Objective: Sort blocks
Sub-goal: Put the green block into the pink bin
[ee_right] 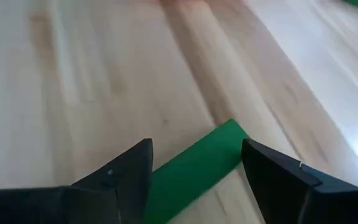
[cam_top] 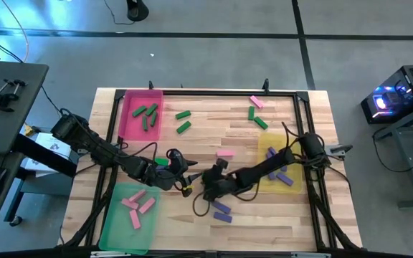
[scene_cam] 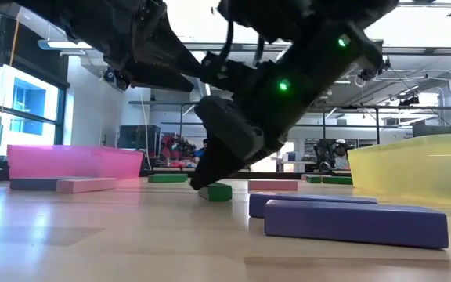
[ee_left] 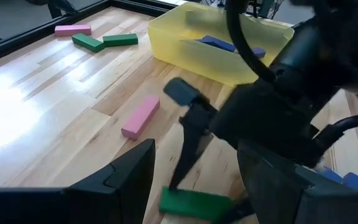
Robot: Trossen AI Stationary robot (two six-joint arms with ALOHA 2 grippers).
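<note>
Right gripper angled low, fingers spread astride green block, seemingly not gripping it

Green block lay on pale striped wood table, with pink and purple blocks nearby, beside a pink tray, a green tray and a yellow tray, under black arms
</note>
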